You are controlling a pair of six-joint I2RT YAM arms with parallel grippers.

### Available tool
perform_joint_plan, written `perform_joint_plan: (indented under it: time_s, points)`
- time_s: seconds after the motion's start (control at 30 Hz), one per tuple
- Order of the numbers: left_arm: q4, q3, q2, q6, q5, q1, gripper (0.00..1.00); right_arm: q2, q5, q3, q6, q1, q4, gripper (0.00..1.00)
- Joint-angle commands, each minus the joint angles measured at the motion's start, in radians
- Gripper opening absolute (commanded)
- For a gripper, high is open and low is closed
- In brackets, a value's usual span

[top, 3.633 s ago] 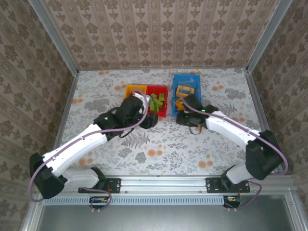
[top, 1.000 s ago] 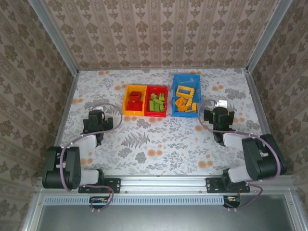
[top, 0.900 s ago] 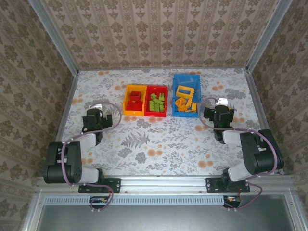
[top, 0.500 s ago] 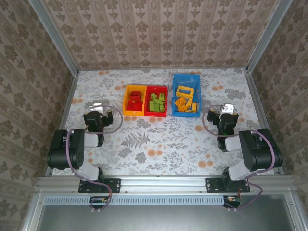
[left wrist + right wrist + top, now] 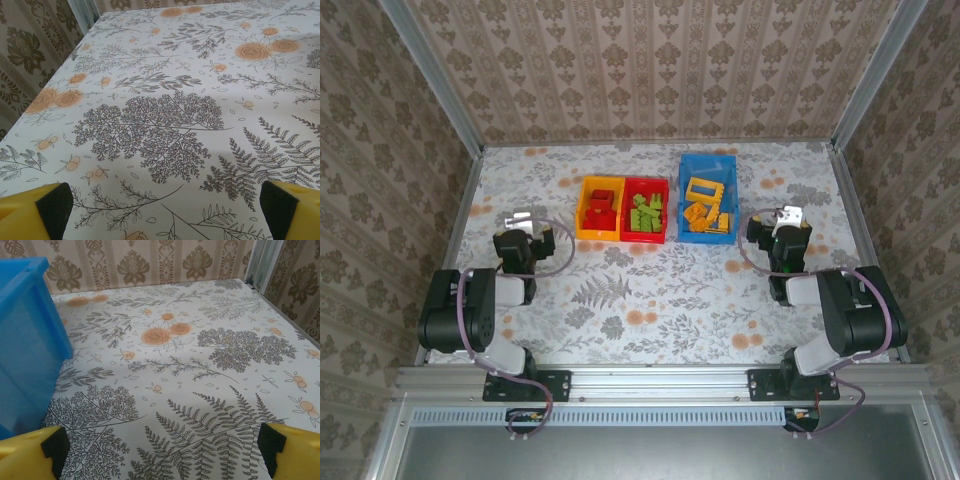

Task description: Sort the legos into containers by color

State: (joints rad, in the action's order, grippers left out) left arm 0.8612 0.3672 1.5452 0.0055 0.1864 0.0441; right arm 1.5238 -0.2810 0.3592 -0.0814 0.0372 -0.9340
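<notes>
Hanging open and empty, left gripper (image 5: 165, 207) well left of the blue bin (image 5: 710, 160), right gripper (image 5: 162, 450) near its right side; a careless swing there could spill sorted bricks (image 5: 705, 215).

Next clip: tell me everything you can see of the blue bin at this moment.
The blue bin is an open rectangular container of smooth plastic. It stands upright on the floral tabletop, far and right of centre. It looks slightly larger than the red bin to its left, with a clear gap between them. Inside lie only orange-yellow legos, one of them a hollow square frame. The right wrist view shows one outer wall and a rim corner at left. Only the table and its legos touch it.
</notes>
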Motion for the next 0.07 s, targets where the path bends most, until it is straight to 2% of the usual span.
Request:
perform_joint_plan:
  time_s: [0.0, 0.03]
  points:
    - [0.031, 0.019, -0.009, 0.013, -0.008, -0.003, 1.0, 0.008, 0.014, 0.008, 0.005, 0.006, 0.0, 1.0]
    - [0.039, 0.015, -0.011, 0.014, -0.008, -0.002, 1.0, 0.007, 0.014, 0.001, 0.006, 0.006, -0.012, 1.0]
